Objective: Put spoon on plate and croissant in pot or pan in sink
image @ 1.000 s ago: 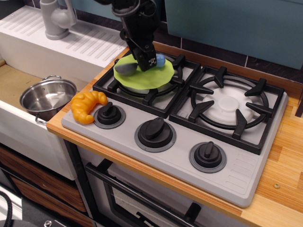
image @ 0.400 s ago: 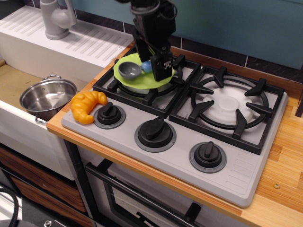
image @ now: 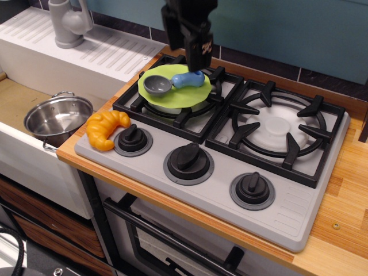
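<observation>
The spoon (image: 172, 81) lies on the lime-green plate (image: 178, 98), grey bowl to the left and light-blue handle to the right. The plate rests on the left burner grate. My gripper (image: 195, 56) hangs just above the spoon's handle, open and empty, not touching it. The orange-yellow croissant (image: 106, 128) lies on the stove's front left corner beside the left knob. The shiny steel pot (image: 56, 118) stands empty in the sink (image: 14, 100), left of the croissant.
A grey faucet (image: 67, 23) stands on the ribbed white drainboard (image: 86, 54) at the back left. The stove has a second empty burner grate (image: 279, 129) on the right and three black knobs (image: 188, 158) along the front. A wooden counter (image: 345, 195) runs to the right.
My gripper let go of the spoon on the plate, then rose and moved slightly back. The spoon now lies free on the plate. The croissant and pot have not moved.
</observation>
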Robot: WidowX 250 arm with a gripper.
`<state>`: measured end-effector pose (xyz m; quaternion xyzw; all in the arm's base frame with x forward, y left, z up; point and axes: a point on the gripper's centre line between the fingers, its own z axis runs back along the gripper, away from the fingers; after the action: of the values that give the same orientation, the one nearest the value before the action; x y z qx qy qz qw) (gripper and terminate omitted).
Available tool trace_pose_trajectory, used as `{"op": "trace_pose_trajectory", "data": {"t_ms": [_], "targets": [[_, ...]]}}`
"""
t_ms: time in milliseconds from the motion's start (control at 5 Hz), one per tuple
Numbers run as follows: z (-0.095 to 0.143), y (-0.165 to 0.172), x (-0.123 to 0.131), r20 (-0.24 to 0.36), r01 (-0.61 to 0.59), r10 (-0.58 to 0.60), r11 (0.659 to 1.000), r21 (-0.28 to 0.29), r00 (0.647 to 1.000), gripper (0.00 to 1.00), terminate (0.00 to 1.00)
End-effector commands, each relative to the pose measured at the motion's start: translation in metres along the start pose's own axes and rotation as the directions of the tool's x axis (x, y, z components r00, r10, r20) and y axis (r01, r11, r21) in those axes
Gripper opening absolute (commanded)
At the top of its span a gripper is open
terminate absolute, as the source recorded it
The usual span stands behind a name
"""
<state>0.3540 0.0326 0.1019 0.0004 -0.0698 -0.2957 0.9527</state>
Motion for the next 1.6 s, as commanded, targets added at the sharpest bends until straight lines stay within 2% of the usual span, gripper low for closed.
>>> {"op": "trace_pose_trajectory", "data": {"t_ms": [0, 400, 600, 800, 1000, 1400], "targets": [[0.033, 0.004, 0.012, 0.071, 0.01, -0.015, 0.998, 0.064, 0.997, 1.0, 0.0], [0.033, 0.004, 0.012, 0.071, 0.01, -0.015, 0.998, 0.064, 0.997, 1.0, 0.0], [0.033, -0.004, -0.008, 0.108, -0.064, 0.054, 0.993, 0.094, 0.993, 1.0, 0.0], [0.052, 0.0, -0.025, 0.118, -0.107, 0.088, 0.981, 0.163, 0.989, 1.0, 0.0], [0.067, 0.007, -0.037, 0.121, -0.157, 0.13, 0.954, 0.254, 0.984, 1.0, 0.0], [0.054, 0.043, -0.08, 0.18, -0.254, 0.209, 0.927, 0.276, 0.961, 1.0, 0.0]]}}
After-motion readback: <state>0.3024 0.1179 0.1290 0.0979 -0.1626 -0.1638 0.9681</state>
